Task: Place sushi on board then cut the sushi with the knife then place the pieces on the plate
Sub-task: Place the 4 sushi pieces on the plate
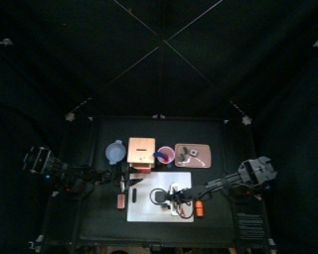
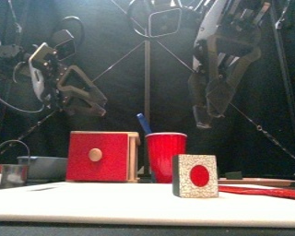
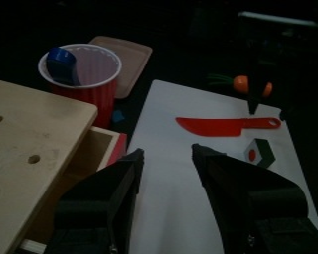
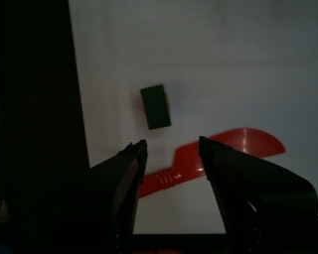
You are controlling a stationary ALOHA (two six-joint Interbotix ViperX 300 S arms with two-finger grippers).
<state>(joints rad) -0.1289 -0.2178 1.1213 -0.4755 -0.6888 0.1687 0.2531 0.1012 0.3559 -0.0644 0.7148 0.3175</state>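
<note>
Starting off the board's left edge, my left gripper (image 3: pixel 167 152) hangs above the table with its jaws apart and nothing between them. It points across the white board (image 3: pixel 202 99) from that side.

Behind the board's back left corner sits the blue-grey bowl (image 1: pixel 115 152). Next along the back edge is the wooden box (image 2: pixel 103 157), its red drawer front facing the board. The red cup (image 2: pixel 166 157) stands just beside the box, still behind the board, with the blue knife (image 2: pixel 144 123) upright in it. The pink tray (image 3: pixel 126 50) lies behind the board's back right part, past the cup.

On the board itself I see one sushi piece (image 2: pixel 195 175) near the middle, resting on the white surface and held by nothing. The red knife (image 3: pixel 229 124) lies flat on the board just beside the sushi, toward the board's right half. The two are close together, but I cannot tell whether they touch.

A small orange toy (image 3: pixel 240 84) sits at the board's right edge.

My right gripper (image 4: pixel 171 147) hovers over the board's right side, directly above the red knife and near the sushi. Its jaws are spread and grip nothing.
</note>
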